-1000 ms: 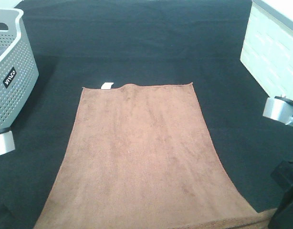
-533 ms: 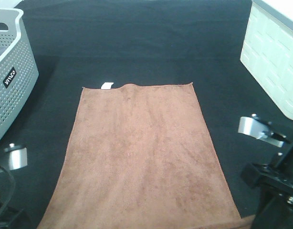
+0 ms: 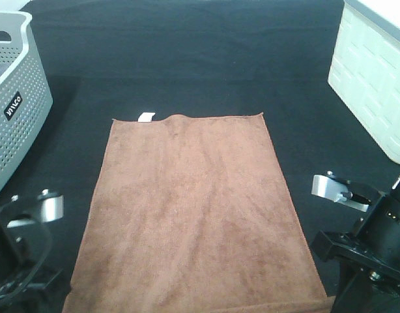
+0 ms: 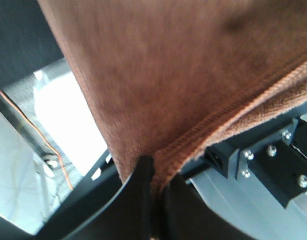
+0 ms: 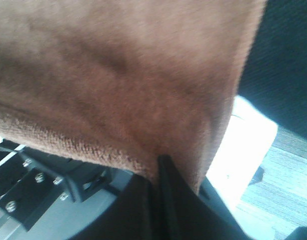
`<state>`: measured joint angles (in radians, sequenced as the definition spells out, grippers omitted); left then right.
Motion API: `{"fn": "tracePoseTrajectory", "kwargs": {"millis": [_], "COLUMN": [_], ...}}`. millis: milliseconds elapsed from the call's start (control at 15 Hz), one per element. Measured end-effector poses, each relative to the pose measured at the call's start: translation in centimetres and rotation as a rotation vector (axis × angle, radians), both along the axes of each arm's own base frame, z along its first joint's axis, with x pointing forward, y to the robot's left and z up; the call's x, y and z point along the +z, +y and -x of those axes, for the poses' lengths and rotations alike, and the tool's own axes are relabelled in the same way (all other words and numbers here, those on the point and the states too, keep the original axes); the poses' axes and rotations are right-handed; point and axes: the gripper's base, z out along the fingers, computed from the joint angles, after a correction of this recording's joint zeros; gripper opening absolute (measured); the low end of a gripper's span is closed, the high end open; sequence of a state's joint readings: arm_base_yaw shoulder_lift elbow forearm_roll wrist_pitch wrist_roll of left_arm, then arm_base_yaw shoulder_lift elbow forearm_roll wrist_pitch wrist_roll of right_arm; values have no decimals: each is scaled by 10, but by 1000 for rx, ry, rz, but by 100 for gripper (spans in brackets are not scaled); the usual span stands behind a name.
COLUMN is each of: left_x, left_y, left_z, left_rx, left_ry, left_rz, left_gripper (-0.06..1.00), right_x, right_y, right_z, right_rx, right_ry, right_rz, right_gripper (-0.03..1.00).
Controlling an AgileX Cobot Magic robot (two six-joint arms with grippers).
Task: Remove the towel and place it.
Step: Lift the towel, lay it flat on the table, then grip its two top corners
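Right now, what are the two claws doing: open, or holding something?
Left gripper: closed, pinching the hem of the towel.
Right gripper: closed, pinching the towel's edge too.

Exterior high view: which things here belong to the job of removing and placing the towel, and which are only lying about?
Job: towel; left claw and right claw, each shut on a towel edge.
Lying about: grey perforated basket; white box; black table cover.
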<state>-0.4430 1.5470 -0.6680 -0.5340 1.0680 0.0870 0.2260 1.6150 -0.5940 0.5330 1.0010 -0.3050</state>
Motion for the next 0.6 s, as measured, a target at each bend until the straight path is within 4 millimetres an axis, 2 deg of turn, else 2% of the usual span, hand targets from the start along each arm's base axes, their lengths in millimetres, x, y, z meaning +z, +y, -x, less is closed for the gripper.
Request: {"fn": "tracePoseTrajectory", "kwargs": {"millis": [333,600], "left_x": [-22,-25], "left_y": [-26,-48], "left_z": [0,-2], "left_rx": [-175,-248], "left_ry": [47,24], "left_rz": [-68,-68], "left_gripper": [0,0], "right_x": [-1,-6], "right_y": [1,12], "right_z": [-3,5], "right_rx": [5,37], "right_ry": [-45,-64], "right_rz": [-30,-57], "right_gripper": [0,0]}}
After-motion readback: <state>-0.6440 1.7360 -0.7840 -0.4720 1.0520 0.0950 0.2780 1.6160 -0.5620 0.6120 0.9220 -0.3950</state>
